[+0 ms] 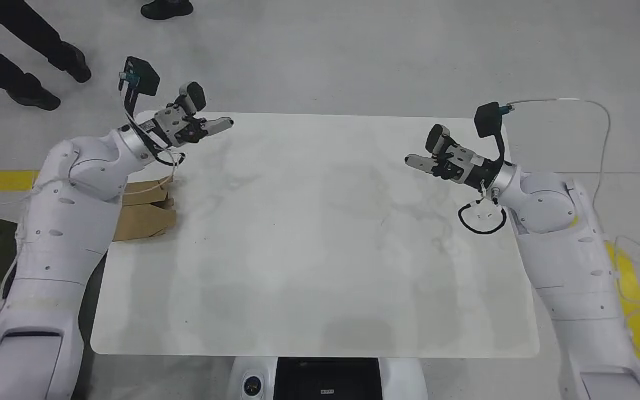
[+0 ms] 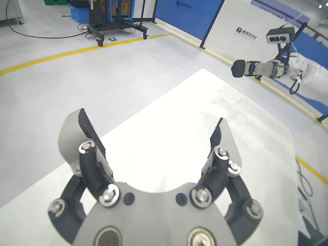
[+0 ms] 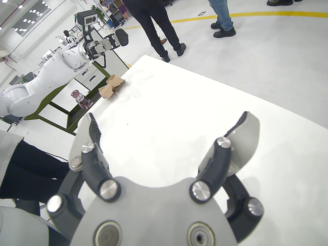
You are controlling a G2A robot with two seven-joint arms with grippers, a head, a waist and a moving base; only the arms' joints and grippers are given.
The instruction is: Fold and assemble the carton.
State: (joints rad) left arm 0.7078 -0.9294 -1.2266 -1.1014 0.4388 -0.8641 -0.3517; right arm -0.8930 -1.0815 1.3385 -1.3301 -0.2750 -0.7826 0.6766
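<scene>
At table edge, carton lies near left tool.

White table, rounded corners, faint grey veining, is standing on a pale floor. Brown carton is lying at its left edge; whether it is on the top or just off it is unclear.

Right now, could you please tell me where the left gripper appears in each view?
Top view: left gripper, open, above the table's far left corner.
Left wrist view: its own gripper, in the foreground, over the table.
Right wrist view: the same gripper far off across the table, past the brown carton.
Shared landmark: the white table.
</scene>
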